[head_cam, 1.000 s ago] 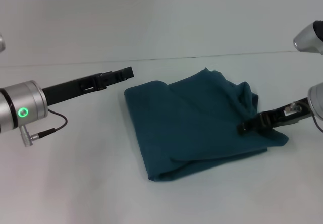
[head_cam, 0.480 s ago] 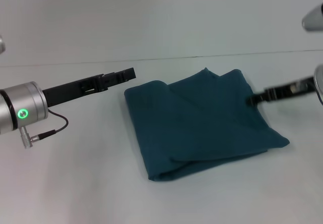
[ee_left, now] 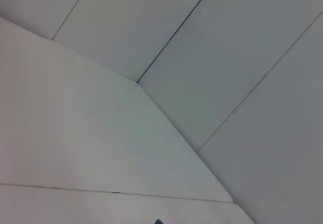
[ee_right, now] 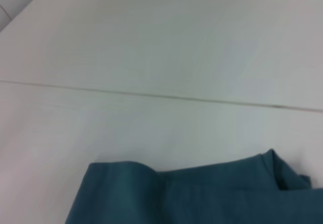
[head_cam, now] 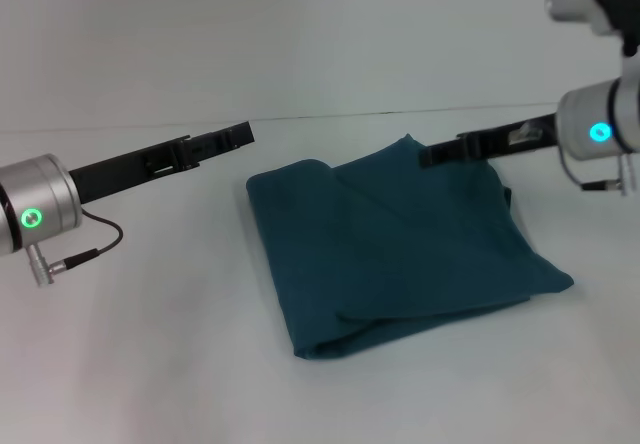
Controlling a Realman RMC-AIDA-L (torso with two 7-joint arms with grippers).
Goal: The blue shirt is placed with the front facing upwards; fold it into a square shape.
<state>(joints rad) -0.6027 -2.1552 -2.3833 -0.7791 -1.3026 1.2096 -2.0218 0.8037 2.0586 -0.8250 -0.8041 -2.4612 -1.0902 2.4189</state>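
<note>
The blue shirt (head_cam: 400,249) lies folded into a rough square on the white table (head_cam: 140,354), plain teal side up, with no lettering showing. Its near left corner is a thick fold and its right corner sticks out to a point. My right gripper (head_cam: 428,154) hangs in the air over the shirt's far edge, and no cloth hangs from it. My left gripper (head_cam: 243,134) hovers above the table just left of the shirt's far left corner, apart from it. The right wrist view shows the shirt's (ee_right: 202,193) far edge. In the left wrist view only a sliver of the shirt (ee_left: 158,221) shows.
The white table runs to a pale wall (head_cam: 320,34) at the back. A dark cable (head_cam: 95,249) loops under my left wrist.
My right gripper left the shirt's right edge, rose and swung in over its far edge. The bunched right side now lies flat. My left arm lifted slightly.
</note>
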